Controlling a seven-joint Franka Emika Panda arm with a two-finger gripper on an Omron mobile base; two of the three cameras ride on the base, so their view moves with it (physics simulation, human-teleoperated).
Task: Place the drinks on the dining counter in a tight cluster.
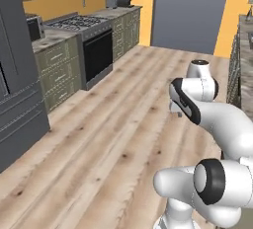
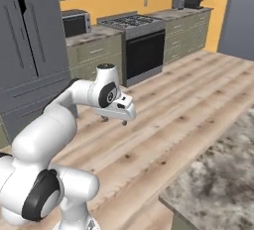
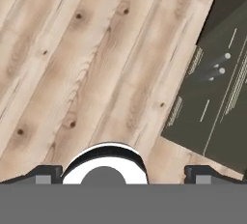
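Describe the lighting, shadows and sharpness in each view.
Left base view: flat even light, soft low-resolution render, no glare on the wooden floor. Right base view: no visible shadow under the gripper. Hand view: floor grain sharp, no cast shadows.

The robot's arm (image 2: pixel 54 125) was glossy white, built of rounded, bulbous segments. Dark grey to black bands ringed its joints, with a pale grey disc capping the large joint near the base. A black strip ran along the wrist link. The hand was a flat white block, and the gripper (image 2: pixel 114 120) beneath it carried two small dark fingertips (image 3: pixel 48 174).
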